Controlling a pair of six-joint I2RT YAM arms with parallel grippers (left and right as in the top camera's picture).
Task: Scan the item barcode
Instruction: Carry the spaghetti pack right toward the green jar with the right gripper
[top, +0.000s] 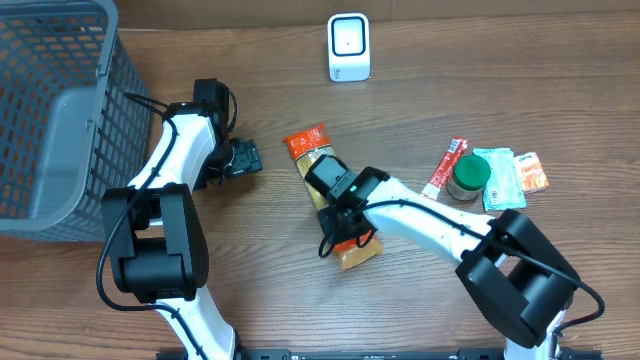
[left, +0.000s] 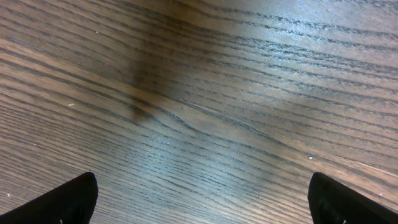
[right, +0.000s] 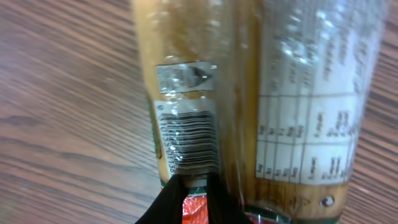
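Observation:
An orange and red snack packet (top: 312, 150) lies flat mid-table, its barcode (right: 189, 140) facing up in the right wrist view. My right gripper (top: 346, 232) sits over the packet's near end. Its fingers (right: 168, 208) stand nearly together around my right gripper's midpoint (right: 196, 199), pinching a raised fold of wrapper just below the barcode. The white scanner (top: 348, 47) stands at the back of the table. My left gripper (top: 250, 158) rests low beside the basket. In its wrist view the left gripper (left: 202, 199) is wide open, with only bare wood between the fingertips (left: 68, 202).
A grey mesh basket (top: 60, 120) fills the left side. To the right lie a green-lidded jar (top: 468, 177), a red stick sachet (top: 446, 166), a pale green packet (top: 503, 185) and a small orange packet (top: 531, 170).

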